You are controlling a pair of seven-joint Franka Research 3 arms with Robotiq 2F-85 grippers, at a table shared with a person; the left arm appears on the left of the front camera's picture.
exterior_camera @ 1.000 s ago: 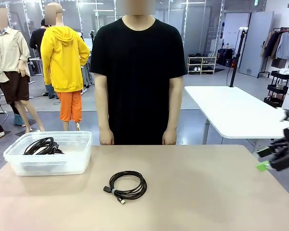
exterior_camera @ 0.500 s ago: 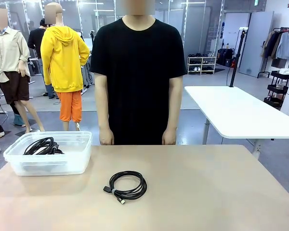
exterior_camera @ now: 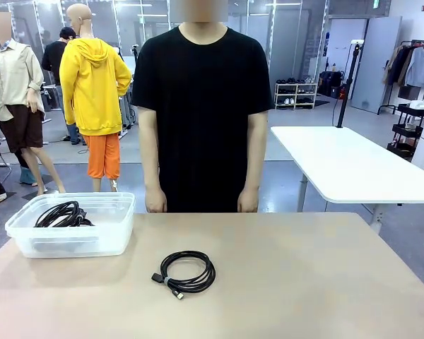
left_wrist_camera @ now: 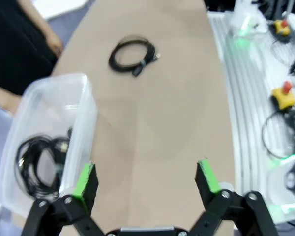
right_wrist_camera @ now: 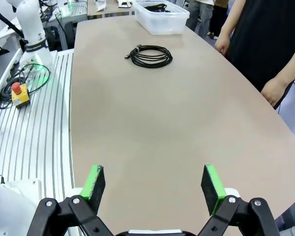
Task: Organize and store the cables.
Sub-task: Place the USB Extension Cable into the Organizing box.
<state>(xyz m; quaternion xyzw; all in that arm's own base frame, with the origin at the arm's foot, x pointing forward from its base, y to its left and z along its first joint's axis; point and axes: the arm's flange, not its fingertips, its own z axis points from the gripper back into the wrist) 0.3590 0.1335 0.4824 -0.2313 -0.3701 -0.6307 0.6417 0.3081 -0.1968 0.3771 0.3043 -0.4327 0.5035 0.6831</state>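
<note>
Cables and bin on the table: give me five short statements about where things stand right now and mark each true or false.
1. One coiled cable lies loose on the table, outside the clear bin. True.
2. The clear bin holds no cables. False: black cables in the bin already lie inside it.
3. The left gripper has its fingers spread apart with nothing between them. True.
4. The right gripper is closed on the loose cable. False: its fingers are apart above bare table, and the cable lies farther off.
5. The person's hands are gripping the loose cable. False: they hang at the far edge of the table, touching no cable.
</note>
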